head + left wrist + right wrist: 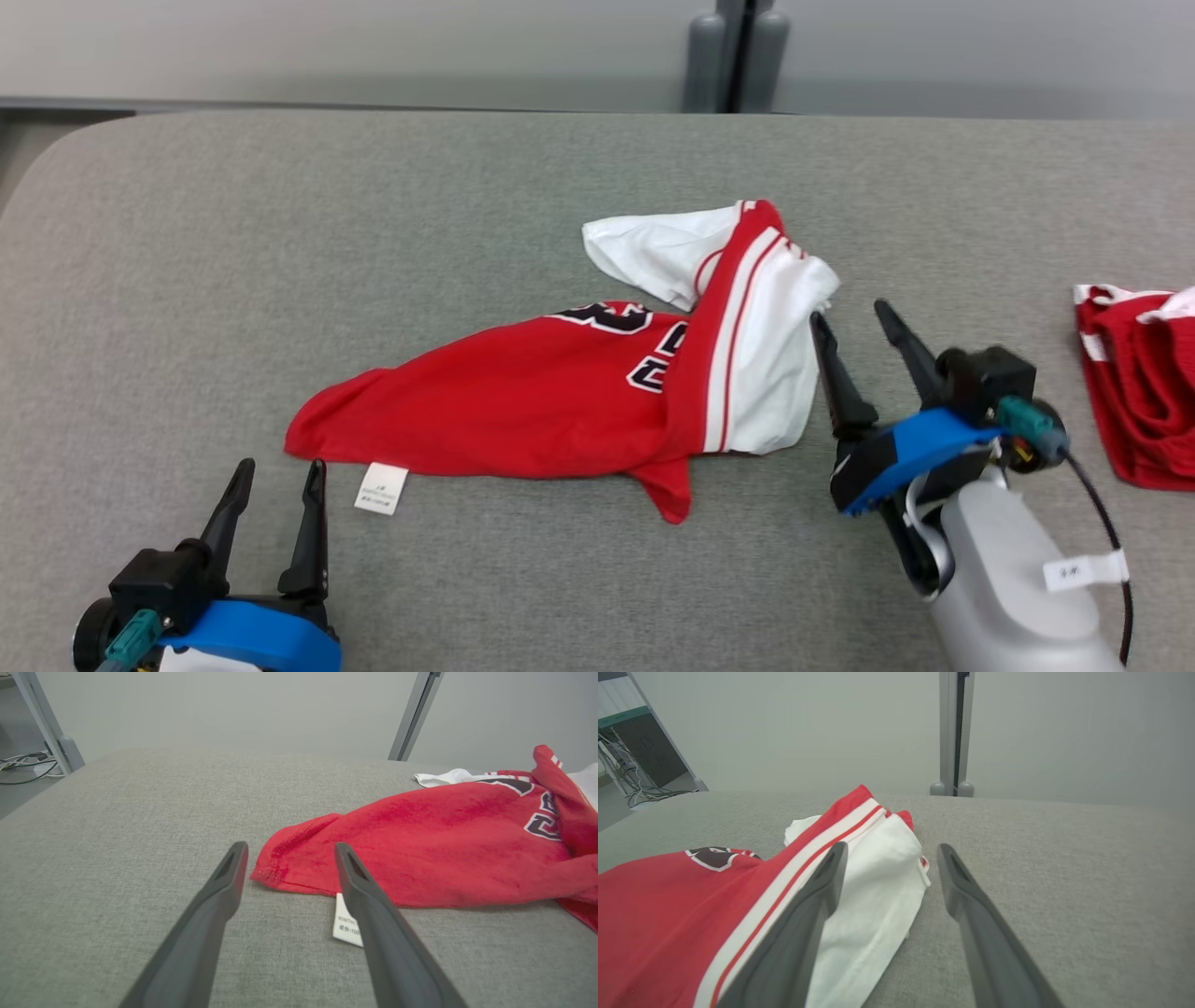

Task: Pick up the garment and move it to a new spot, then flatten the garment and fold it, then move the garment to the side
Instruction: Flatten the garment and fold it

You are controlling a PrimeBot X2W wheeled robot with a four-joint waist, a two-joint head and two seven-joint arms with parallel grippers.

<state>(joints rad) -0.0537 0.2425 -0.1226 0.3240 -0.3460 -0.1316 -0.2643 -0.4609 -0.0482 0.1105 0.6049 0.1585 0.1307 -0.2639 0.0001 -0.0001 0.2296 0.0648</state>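
A red and white jersey, the garment (560, 392), lies crumpled in the middle of the grey table (280, 233), with black lettering and a white care label (381, 488) at its near edge. My left gripper (280, 467) stands open just short of the garment's left corner (275, 868), nothing between its fingers. My right gripper (851, 313) is open beside the garment's white right edge (887, 868); its left finger (817, 896) lies along that fabric and the right finger is over bare table.
A second red and white cloth (1144, 392) lies at the table's right edge. Beyond the far edge stands a grey post (738, 56) against a pale wall. Cables (28, 765) lie on the floor at the left.
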